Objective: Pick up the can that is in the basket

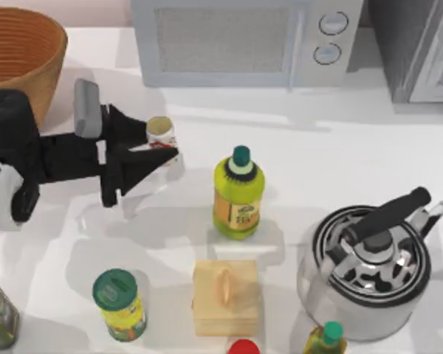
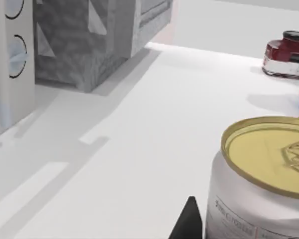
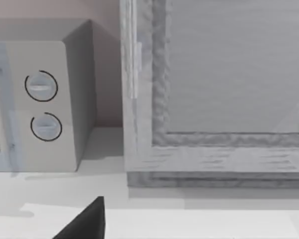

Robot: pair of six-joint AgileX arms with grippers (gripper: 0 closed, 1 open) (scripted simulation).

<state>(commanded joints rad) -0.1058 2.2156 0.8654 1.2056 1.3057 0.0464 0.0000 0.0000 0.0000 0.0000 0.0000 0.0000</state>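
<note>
Can between the left jaws, outside the basket

Seen from above at far left: the basket (image 1: 22, 55), orange-brown wicker with a ribbed inside, standing on the white worktop (image 1: 340, 162). Just right of it, the left gripper (image 1: 156, 144), black, reaching toward the right with jaws spread and the can (image 1: 161, 133) set between the fingertips. Whether the fingers press the can's sides cannot be told. Can outside the basket, upright, long axis vertical, tan end facing up, red mark low on its whitish side.

Ahead of the jaws and well apart: a yellow-green bottle (image 1: 238, 193) with a dark green cap. Nearer the front edge, a green-lidded yellow jar (image 1: 119, 304) and a wooden box (image 1: 225, 296). Farther right, a steel kettle (image 1: 369, 265) with a black handle. Along the back, a microwave (image 1: 244, 40).

From the left wrist, something the top view hides: the can's tan end (image 2: 271, 152) close up, with a pull tab and fine print on the silver wall, one dark fingertip (image 2: 188, 221) just beside it.

From the right wrist: two round microwave dials (image 3: 42, 104), a grey cabinet (image 3: 214, 89), and one dark tip of the right gripper (image 3: 87, 221); state of its jaws cannot be told.
</note>
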